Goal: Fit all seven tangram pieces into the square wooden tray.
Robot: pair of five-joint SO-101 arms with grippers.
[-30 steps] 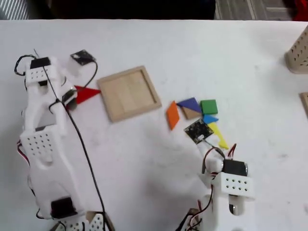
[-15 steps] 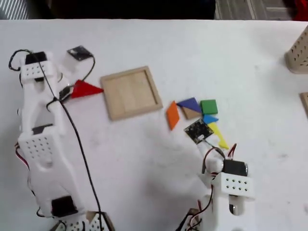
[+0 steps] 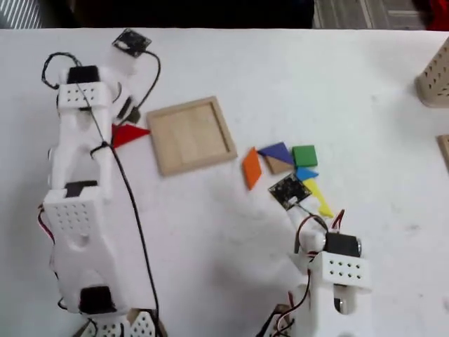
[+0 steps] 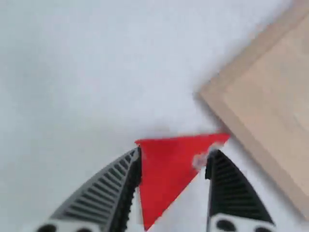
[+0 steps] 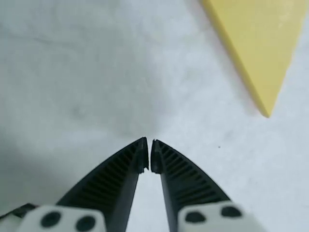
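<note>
The square wooden tray (image 3: 189, 135) lies slightly turned on the white surface (image 3: 365, 84), left of the frame's centre in the high view. Just beside its left edge sits the red triangle (image 3: 128, 133), one tip pointing at the tray's rim. The left gripper (image 4: 175, 157) has its fingers (image 4: 130, 174) open over this triangle.

To the right of the tray, near mid-frame, the other six pieces cluster close together: an orange parallelogram (image 3: 251, 168), a purple-blue triangle (image 3: 277, 152), a green square (image 3: 304, 155), a brown triangle (image 3: 279, 166), a small light-blue triangle (image 3: 306, 173) and, lowest, a yellow triangle (image 3: 317, 196). The right gripper (image 5: 148, 154) hangs over bare surface near the yellow triangle's sharp tip, its fingers pressed together with nothing between them.
</note>
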